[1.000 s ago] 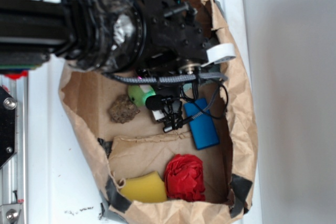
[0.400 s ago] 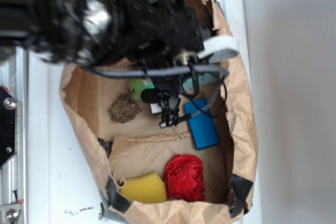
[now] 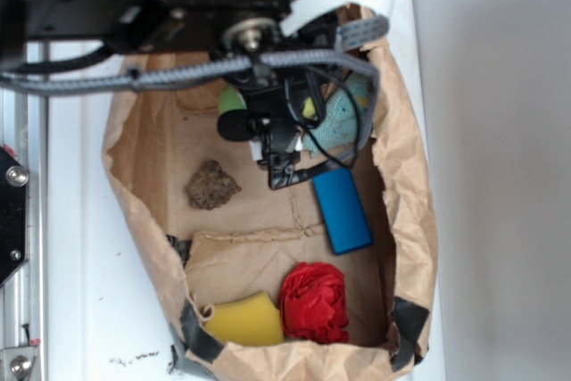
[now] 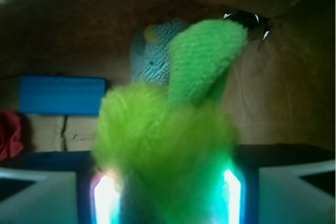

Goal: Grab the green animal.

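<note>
— Green fuzz fills my wrist view. What have you got?

— My claw [image 4: 167, 192] is closed on the green animal [image 4: 173, 145], the plush pinched between my two fingers [image 4: 105, 195], one stubby limb sticking up past them. In the exterior view only a sliver of the green animal [image 3: 230, 100] shows beside my claw [image 3: 278, 160], under the arm, at the far end of the paper bag [image 3: 412, 220].

— And around you?

— Just right of my claw lies the teal fuzzy cloth [image 3: 339, 122]. The blue block [image 3: 342, 210] sits nearer, close below my fingertips, apart from them. The brown lumpy rock [image 3: 212, 186] rests to the left on the bag floor. At the near end, the red crumpled cloth [image 3: 314, 302] and the yellow sponge [image 3: 245, 319] lie side by side.
</note>
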`<state>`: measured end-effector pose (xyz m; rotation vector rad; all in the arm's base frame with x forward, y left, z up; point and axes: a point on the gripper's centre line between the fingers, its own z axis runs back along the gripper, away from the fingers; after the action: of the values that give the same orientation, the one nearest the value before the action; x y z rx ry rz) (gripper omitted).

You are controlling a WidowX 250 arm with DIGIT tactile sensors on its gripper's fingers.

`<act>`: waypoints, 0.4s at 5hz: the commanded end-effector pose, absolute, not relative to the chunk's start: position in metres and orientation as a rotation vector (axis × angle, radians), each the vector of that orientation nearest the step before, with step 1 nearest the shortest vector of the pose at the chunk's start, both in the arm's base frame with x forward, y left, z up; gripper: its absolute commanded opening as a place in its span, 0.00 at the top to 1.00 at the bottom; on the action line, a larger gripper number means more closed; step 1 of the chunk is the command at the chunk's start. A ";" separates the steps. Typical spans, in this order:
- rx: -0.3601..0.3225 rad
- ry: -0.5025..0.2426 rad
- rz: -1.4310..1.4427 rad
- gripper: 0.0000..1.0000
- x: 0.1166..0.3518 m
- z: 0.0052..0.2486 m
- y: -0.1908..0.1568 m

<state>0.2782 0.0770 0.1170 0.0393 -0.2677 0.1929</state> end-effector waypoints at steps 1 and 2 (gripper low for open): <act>-0.080 -0.150 0.172 1.00 0.241 0.163 0.045; -0.050 -0.139 0.112 1.00 0.234 0.163 0.033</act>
<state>0.2397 0.0458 0.1443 0.0062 -0.1278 0.1172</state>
